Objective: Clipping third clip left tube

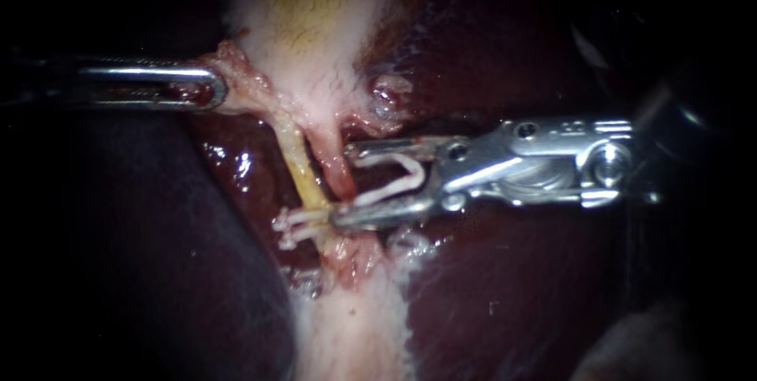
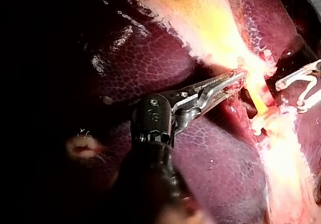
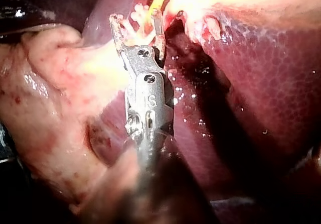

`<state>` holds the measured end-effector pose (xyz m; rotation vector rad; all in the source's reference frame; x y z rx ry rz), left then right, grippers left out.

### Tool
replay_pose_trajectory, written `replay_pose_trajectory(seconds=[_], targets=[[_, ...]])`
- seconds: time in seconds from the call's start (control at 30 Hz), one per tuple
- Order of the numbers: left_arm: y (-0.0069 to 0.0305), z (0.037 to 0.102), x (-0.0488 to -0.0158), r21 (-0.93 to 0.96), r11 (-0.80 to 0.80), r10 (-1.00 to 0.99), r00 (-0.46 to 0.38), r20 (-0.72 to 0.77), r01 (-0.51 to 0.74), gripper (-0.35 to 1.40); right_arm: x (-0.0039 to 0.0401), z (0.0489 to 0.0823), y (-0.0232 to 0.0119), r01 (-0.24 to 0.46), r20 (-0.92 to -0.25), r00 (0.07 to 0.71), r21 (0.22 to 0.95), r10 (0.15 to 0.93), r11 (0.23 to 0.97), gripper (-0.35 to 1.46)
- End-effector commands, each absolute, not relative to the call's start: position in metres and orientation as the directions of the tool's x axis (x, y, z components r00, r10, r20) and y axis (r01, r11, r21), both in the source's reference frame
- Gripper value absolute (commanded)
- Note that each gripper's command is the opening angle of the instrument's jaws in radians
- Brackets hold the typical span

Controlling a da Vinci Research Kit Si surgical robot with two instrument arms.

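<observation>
Yellow and thin, the left tube [image 1: 303,168] looks soft, slick and easily torn. It runs from the gallbladder [image 1: 315,26] down to the fitted clips [image 1: 293,223], so close gently just above those. The tool of your right instrument [image 1: 343,184] stands wide, cradling an open clip [image 1: 398,180]. The tool of your left instrument [image 1: 214,87] pinches the gallbladder's neck.

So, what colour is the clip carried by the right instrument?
White. The clip shows best in the endoscope view.

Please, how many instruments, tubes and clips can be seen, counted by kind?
Instruments: 2 (left instrument, right instrument)
Tubes: 2 (yellow tube, pink tube)
Clips: 3 (two clips on yellow tube, open clip in right instrument)
Total: 7
</observation>
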<state>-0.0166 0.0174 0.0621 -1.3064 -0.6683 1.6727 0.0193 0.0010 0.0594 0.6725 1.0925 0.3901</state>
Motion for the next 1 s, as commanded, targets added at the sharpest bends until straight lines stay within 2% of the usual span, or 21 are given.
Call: replay_pose_trajectory(seconds=[0.03,0.23,0.67,1.0], targets=[[0.0174,0.062,-0.0167,-0.83,-0.464,0.88,-0.056,-0.471,-0.311,-0.35,0.0198,0.0596,0.0009,0.034,-0.679,0.423,0.674,0.6,0.738,0.5],[0.0173,0.0617,-0.0169,-0.829,-0.463,0.88,-0.055,-0.471,-0.312,-0.35,0.0211,0.0616,0.0004,0.034,-0.681,0.425,0.67,0.596,0.742,0.5],[0.0172,0.0614,-0.0171,-0.827,-0.468,0.878,-0.057,-0.475,-0.311,-0.35,0.0203,0.0655,0.0015,0.031,-0.681,0.433,0.666,0.591,0.745,0.48],[0.0171,0.0612,-0.0173,-0.828,-0.467,0.878,-0.057,-0.475,-0.31,-0.35,0.0221,0.0666,0.0023,0.034,-0.679,0.433,0.67,0.593,0.742,0.48]])
